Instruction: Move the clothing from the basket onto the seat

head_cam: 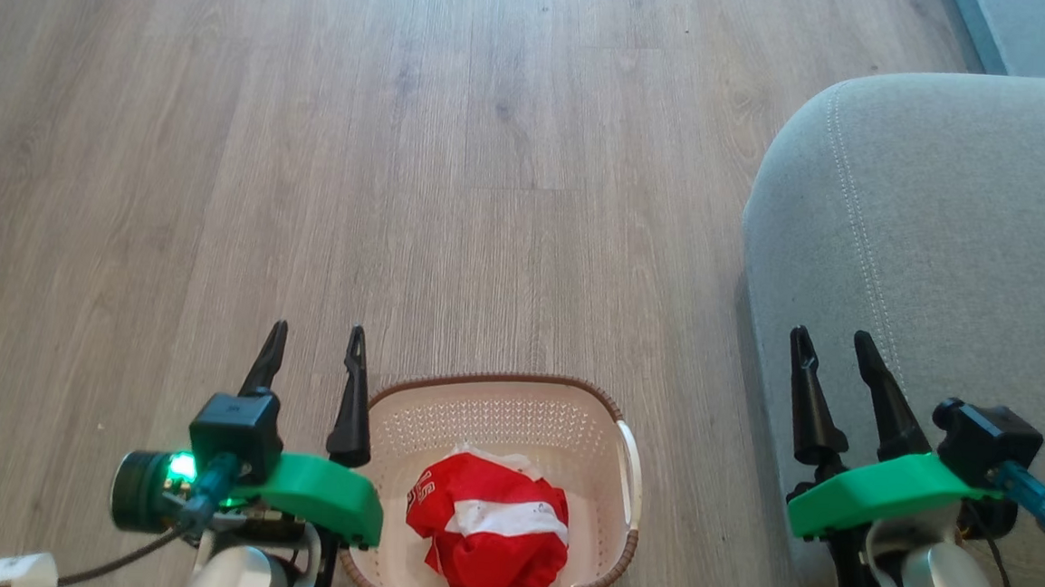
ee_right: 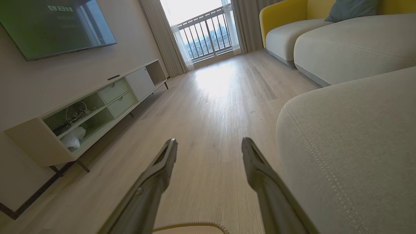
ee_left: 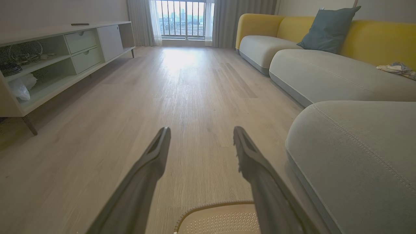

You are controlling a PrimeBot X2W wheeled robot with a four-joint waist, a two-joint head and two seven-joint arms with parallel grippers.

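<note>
Red clothing (head_cam: 490, 523) with white bands lies bunched inside the cream basket (head_cam: 497, 405), which stands on the wood floor at the bottom middle of the head view. My left gripper (head_cam: 318, 333) hovers open just left of the basket, nothing between its fingers. My right gripper (head_cam: 833, 338) is open too, over the front edge of the grey-green seat (head_cam: 944, 219) on the right. The left wrist view has the basket's rim (ee_left: 211, 208) under my open left gripper (ee_left: 201, 130) and the seat (ee_left: 354, 146) to the right. The right wrist view has my open right gripper (ee_right: 209, 141) beside the seat (ee_right: 351, 136).
Wood floor (head_cam: 360, 138) stretches ahead. A low TV cabinet (ee_left: 65, 58) stands along the left wall under a wall screen (ee_right: 55, 26). A yellow-backed sofa (ee_left: 325, 68) with a blue pillow (ee_left: 328, 29) runs along the right. A balcony window (ee_left: 182, 19) is at the far end.
</note>
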